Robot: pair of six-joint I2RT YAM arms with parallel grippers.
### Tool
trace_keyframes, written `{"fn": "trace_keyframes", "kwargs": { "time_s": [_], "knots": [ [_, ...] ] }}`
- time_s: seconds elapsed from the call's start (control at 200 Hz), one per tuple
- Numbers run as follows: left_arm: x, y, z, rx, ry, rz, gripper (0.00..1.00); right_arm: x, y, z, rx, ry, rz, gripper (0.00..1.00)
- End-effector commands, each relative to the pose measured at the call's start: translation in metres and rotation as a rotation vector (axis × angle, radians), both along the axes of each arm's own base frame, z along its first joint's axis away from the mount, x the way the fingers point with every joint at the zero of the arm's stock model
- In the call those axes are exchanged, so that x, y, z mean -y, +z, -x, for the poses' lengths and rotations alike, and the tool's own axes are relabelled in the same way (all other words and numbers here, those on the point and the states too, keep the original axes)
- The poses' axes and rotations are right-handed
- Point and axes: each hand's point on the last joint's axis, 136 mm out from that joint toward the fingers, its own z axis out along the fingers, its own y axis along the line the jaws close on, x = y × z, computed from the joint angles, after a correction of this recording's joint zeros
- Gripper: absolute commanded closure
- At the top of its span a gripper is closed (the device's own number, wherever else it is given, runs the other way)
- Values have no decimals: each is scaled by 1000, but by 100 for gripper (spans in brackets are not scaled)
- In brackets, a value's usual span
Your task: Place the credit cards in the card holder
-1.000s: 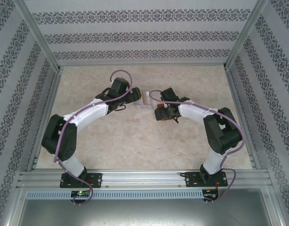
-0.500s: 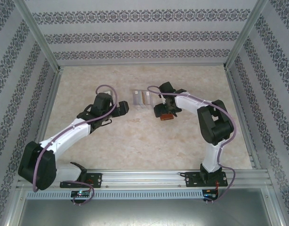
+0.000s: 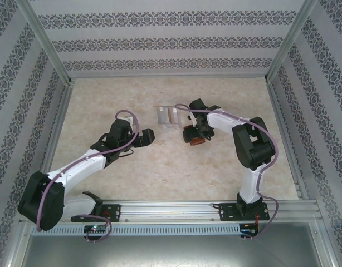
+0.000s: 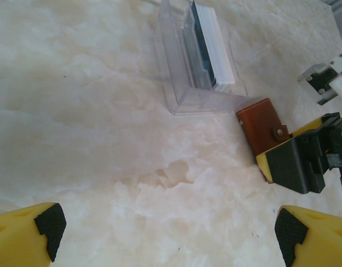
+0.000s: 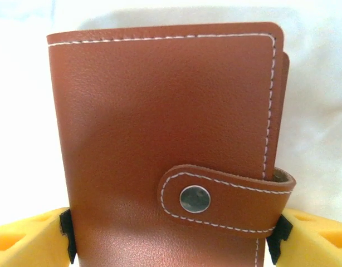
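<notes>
Top external view: on a marble table (image 3: 160, 172), the closed brown holder (image 3: 197, 140) lies near cards (image 3: 166, 115) stacked in a clear tray (image 4: 176, 83). The right gripper (image 5: 171, 239) straddles the holder, pads at both edges; whether they pinch it is unclear. The left gripper (image 4: 168, 222) hovers nearby, jaws spread wide.

A pale, cream marbled bench (image 3: 160, 167) lies inside a boxed stall. Walls (image 3: 171, 39) rise at the back and both sides, papered white with bands of dark grey floral pattern. Slanting aluminium posts (image 3: 44, 41) stand at the back corners, and metal strips edge the bench's sides. Along the near edge runs a ribbed aluminium rail (image 3: 171, 210), with a slotted strip (image 3: 171, 229) below it and a plain grey panel (image 3: 171, 250) under that. The light is soft and even.
</notes>
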Motion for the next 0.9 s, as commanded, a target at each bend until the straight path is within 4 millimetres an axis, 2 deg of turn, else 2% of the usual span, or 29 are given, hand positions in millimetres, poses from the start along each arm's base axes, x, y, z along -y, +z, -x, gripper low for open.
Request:
{"fn": "trace_keyframes", "kwargs": {
  "time_s": [0.0, 0.12, 0.22, 0.27, 0.34, 0.455, 0.55, 0.759, 0.894],
  "knots": [
    [10, 9, 2, 51, -46, 31, 3, -24, 0, 60, -154, 49, -73, 14],
    [9, -2, 9, 17, -47, 40, 6, -47, 5, 95, -180, 83, -93, 13],
    [3, -18, 16, -36, -3, 43, 6, -87, 13, 121, -280, 50, -274, 8],
    [0, -24, 19, -50, 21, 55, 7, -105, 20, 127, -328, 5, -397, 6],
    [0, -26, 22, -57, 31, 80, 9, -114, 27, 122, -329, -60, -476, 6],
    [0, -28, 30, -83, 14, 82, 10, -118, 43, 120, -323, -76, -517, 6],
    [6, -36, 41, -141, -40, 82, 13, -111, 52, 123, -328, -57, -529, 7],
    [27, -64, 81, -354, -128, 211, 22, -73, 39, 128, -337, -81, -502, 18],
    [35, -65, 87, -357, -138, 243, 28, -69, 31, 133, -346, -75, -497, 24]
  ]
}}
